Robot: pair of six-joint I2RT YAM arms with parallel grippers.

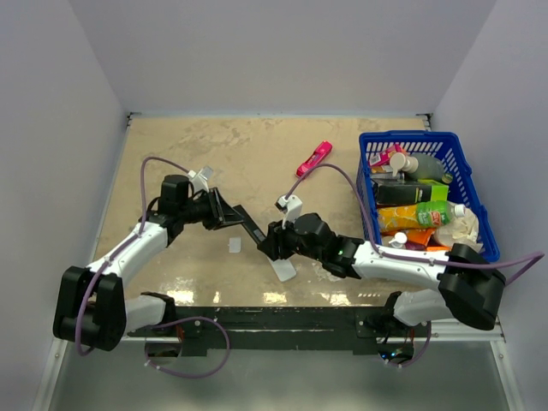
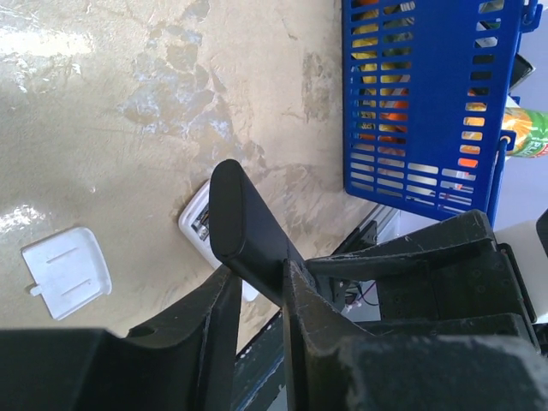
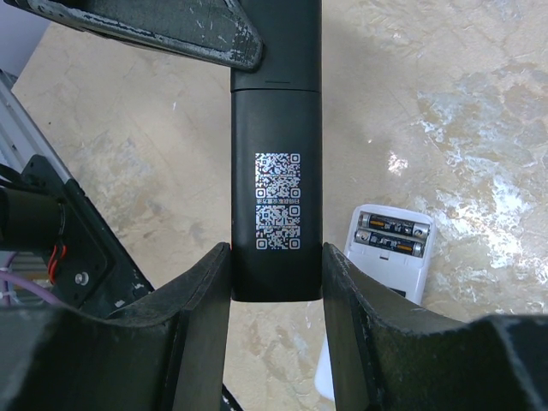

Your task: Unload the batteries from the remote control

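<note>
A black remote (image 1: 253, 227) is held above the table by both grippers, one at each end. My left gripper (image 1: 229, 214) is shut on its far end, which shows between the fingers in the left wrist view (image 2: 248, 224). My right gripper (image 3: 276, 261) is shut on the near end; the remote's back (image 3: 276, 171) with a QR label faces the right wrist camera and looks closed. A white remote (image 3: 387, 257) lies on the table below with its compartment open, showing two thin batteries (image 3: 391, 227) side by side. It also shows in the top view (image 1: 285, 268).
A small white cover (image 1: 235, 245) lies on the table left of the white remote, also in the left wrist view (image 2: 67, 271). A pink object (image 1: 313, 158) lies further back. A blue basket (image 1: 366, 184) full of bottles and packets stands at the right.
</note>
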